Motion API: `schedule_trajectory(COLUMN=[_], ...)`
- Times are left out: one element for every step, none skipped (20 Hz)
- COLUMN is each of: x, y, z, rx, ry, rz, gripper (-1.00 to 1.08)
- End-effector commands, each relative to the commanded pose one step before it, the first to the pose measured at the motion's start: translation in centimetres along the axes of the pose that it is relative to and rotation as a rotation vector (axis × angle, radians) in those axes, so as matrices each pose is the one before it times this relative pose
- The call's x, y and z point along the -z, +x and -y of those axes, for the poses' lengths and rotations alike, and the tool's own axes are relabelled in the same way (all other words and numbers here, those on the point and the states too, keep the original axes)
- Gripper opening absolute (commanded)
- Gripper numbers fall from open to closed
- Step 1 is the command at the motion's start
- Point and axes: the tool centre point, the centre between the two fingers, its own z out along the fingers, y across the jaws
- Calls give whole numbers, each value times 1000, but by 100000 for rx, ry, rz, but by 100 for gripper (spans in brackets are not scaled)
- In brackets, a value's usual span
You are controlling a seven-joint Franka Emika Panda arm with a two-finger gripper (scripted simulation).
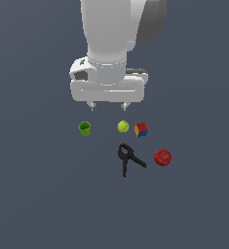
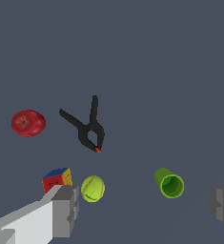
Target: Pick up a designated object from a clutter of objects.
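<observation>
The tool hung spread wide and empty high up and to one side of the cup, which stood apart from the ball, leaving room to grasp.

My arm hangs vertical, wrist pointing straight down. The pincer is spread wide, nothing between its fingers, and it sits raised, touching nothing. Both short fingertips point downward, level with each other.

A simulated test scene is shown, not a real room. A flat, featureless dark grey-blue ground fills both views, without walls or furniture. Smooth, plainly shaded renders are seen throughout: a glossy white robot arm and a few small toy-like objects scattered near it.
</observation>
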Motion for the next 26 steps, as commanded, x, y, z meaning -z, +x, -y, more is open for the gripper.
schedule_trajectory(x=[0,15,45,74,105,137,163,143,116,87,55,15,-30,-65,-84,-112,-146,-185,-228,-270,-310,-345,-379,-414,-448,-485], y=[0,-6,-18,-30,-43,-55,-64,-53,-40,-26,-12,0,9,6,-1,-6,-9,-12,-13,-14,-15,-17,-20,-23,-25,-26], z=[-1,51,136,227,316,403,461,385,290,196,99,10,-60,-84,-72,-67,-78,-105,-136,-170,-199,-224,-246,-268,-293,-323], rx=[0,67,177,300,425,558,666,592,483,365,226,69,-117,-287,-395,-524,-684,-875,-1074,-1276,-1467,-1642,-1815,-1988,-2166,-2360], ry=[0,-9,-19,-34,-49,-68,-85,-78,-65,-48,-28,-7,16,32,39,49,63,80,98,115,130,143,154,164,174,183], rz=[0,14,39,65,89,113,127,103,76,49,23,1,-16,-14,-3,5,10,12,12,12,13,16,19,23,26,29], gripper=[100,100,100,100,100,100,100,100,100,100,100,100,100,100,100,100,100,100,100,100,100,100,100,100,100,100])
